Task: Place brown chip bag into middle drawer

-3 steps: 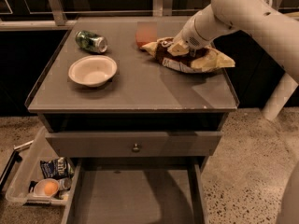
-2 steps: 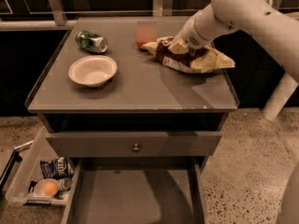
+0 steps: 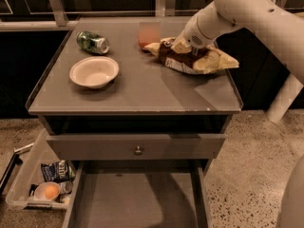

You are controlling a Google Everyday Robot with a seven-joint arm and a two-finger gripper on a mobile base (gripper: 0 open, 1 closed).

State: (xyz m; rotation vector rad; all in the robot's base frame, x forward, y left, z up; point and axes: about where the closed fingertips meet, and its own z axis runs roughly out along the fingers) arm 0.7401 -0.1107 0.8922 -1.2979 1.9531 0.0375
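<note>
The wide, deep grey middle drawer [image 3: 137, 198] stands open at the bottom centre of the frame, its flat floor bare; above it is the flat grey counter [image 3: 142, 89]; at the counter's upper right lies the crinkly brown chip bag [image 3: 211, 61] with pale tan ends, long axis running left to right; the white arm's gripper [image 3: 183, 45] sits on the bag's dark middle, reaching in from the upper right; whether it grasps the bag I cannot tell; the drawer lies down and left of the bag.

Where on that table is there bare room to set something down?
The front strip of the table between bowl and chip bag is bare, as is the open drawer below. Back right is crowded: the pincer is at the bag.
</note>
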